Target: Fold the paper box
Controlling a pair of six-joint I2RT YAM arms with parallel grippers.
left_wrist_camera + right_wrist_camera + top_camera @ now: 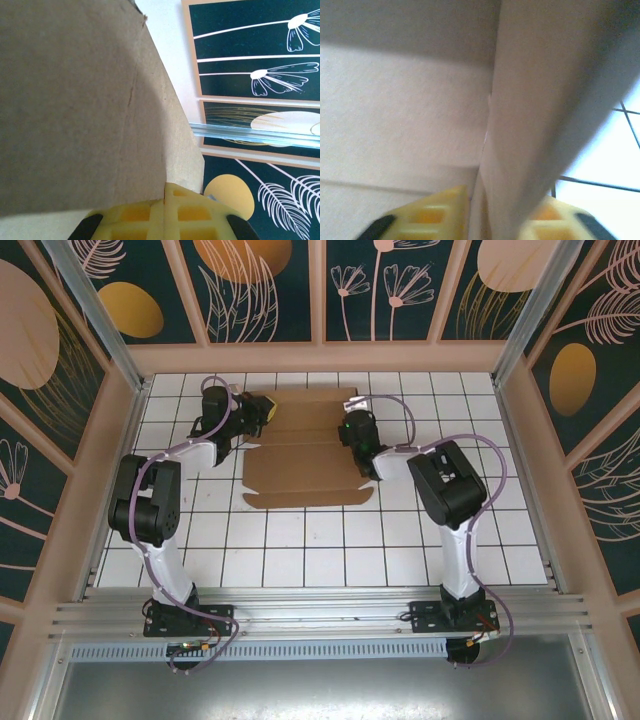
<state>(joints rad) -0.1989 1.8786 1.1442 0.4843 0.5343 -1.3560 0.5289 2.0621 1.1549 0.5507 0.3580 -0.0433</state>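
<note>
The plain brown unprinted cardboard paper box (300,465) is a die-cut sheet not yet closed into a box, lying on the far half of the white tiled table (300,560) between the two arms, well away from their bases. Several straight creases divide it into long narrow panels stacked one behind another from near to far, and its near edge is a straight line with a small notch at each end. Each panel's long axis runs left to right across the table, parallel to the near edge, while the sheet as a whole looks about as wide as it is deep from the overhead camera, so I cannot tell which overall axis is longer. Short side flaps jut out at both ends. The left gripper (266,412) sits at the sheet's far left corner; from its wrist camera the yellow ribbed fingers (135,215) are pressed together with only a thin seam, and the cardboard (75,100) rises steeply out of that seam, so this claw is closed on the sheet's edge. The right gripper (350,432) is at the right side flap, where its two yellow fingers (435,212) stand either side of an upright cardboard wall (530,100); the view is blurred, and I cannot tell whether they pinch it or merely straddle it
</note>
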